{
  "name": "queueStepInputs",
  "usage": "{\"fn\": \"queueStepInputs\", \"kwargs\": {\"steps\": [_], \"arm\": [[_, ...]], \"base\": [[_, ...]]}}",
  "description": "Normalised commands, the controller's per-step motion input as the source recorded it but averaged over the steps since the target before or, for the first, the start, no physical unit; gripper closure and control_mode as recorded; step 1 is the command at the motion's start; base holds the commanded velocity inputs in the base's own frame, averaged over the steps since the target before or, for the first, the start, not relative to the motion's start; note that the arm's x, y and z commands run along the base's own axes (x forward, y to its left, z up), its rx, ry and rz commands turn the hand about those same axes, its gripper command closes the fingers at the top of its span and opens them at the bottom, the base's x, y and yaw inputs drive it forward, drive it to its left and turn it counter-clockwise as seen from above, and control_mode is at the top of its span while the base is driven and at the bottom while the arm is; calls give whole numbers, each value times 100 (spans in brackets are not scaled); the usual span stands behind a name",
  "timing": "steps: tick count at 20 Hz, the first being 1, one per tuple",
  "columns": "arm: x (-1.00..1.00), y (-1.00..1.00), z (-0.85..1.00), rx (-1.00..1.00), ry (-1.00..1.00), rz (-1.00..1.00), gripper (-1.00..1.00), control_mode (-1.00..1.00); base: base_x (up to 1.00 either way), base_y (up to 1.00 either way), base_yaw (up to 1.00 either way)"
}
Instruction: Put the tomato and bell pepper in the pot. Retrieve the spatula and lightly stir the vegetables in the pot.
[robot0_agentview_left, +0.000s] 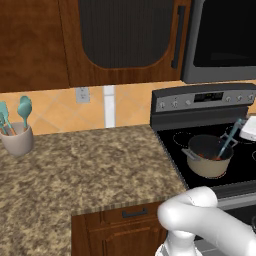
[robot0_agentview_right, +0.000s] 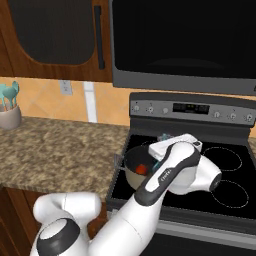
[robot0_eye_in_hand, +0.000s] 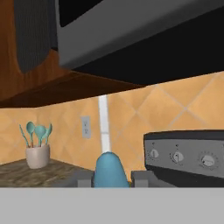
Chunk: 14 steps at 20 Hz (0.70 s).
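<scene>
A glossy white robot arm (robot0_agentview_right: 150, 210) is showing rounded, tube-like segments joined by dark grey bands, with a dark collar around one link carrying small pale lettering too fine to read. A domed white shoulder cap ringed in dark grey is sitting at its base. The boxy white hand (robot0_agentview_right: 175, 145) is capping the far end, its casing smooth.

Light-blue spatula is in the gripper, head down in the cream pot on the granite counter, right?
Not quite. The cream-beige pot sits on the black stovetop, not the granite counter, as the left base view shows. The rest holds: the gripper is shut on the slim light-blue spatula, head down in the pot.
</scene>
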Motion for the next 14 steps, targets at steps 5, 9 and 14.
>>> {"fn": "queueStepInputs", "kwargs": {"steps": [5, 9, 14], "arm": [[0, 59, 0, 4, 14, 0, 100, -100], [3, 34, 6, 5, -12, 2, 100, -100], [3, 7, 9, 3, -36, 7, 100, -100]], "base": [[0, 0, 0], [0, 0, 0], [0, 0, 0]]}}
